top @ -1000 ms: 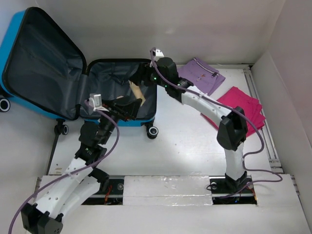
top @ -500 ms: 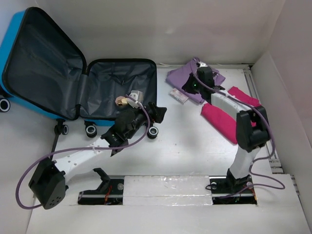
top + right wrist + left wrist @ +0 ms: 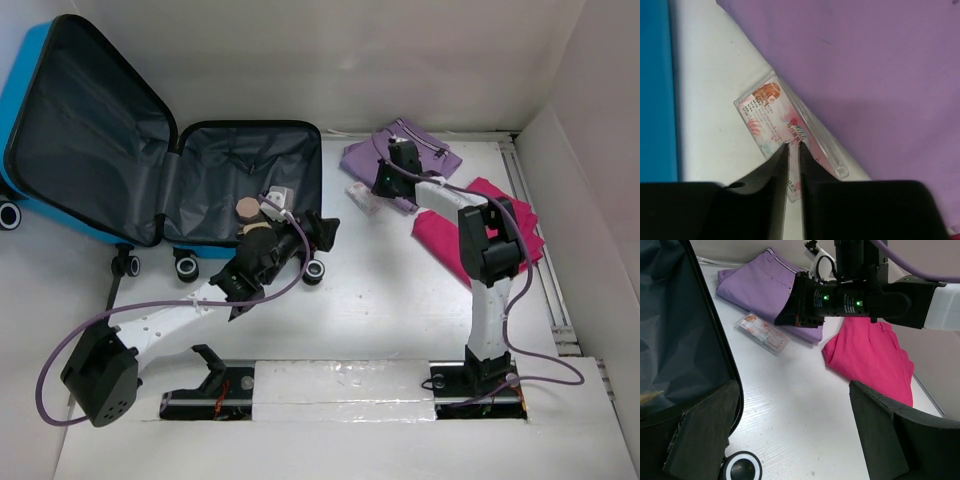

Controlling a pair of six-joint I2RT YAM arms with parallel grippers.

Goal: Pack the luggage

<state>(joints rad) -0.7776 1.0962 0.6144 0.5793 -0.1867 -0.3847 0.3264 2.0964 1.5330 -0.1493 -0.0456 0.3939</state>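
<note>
The luggage [image 3: 90,130] lies open at the left, blue shell with dark lining [image 3: 680,340]; a small tan object [image 3: 247,208] rests in its lower half. My left gripper [image 3: 322,230] hangs open and empty over the bare table beside the case's wheel [image 3: 742,469], its fingers [image 3: 705,435] wide apart. My right gripper [image 3: 378,186] is shut to a thin slit [image 3: 794,145], its tips over a flat clear plastic case [image 3: 765,115] with a pink printed card. That case [image 3: 362,195] lies on the table against the purple garment; I cannot tell whether the tips touch it.
A folded purple garment [image 3: 445,158] lies at the back, right of the suitcase. A pink garment [image 3: 440,238] is spread under the right arm's forearm. White walls close in the back and right, and a rail [image 3: 530,190] runs along the right edge.
Both arms have left the suitcase. The left one swung right to the table by the wheel. The right one moved to the clear case and its jaws closed.
</note>
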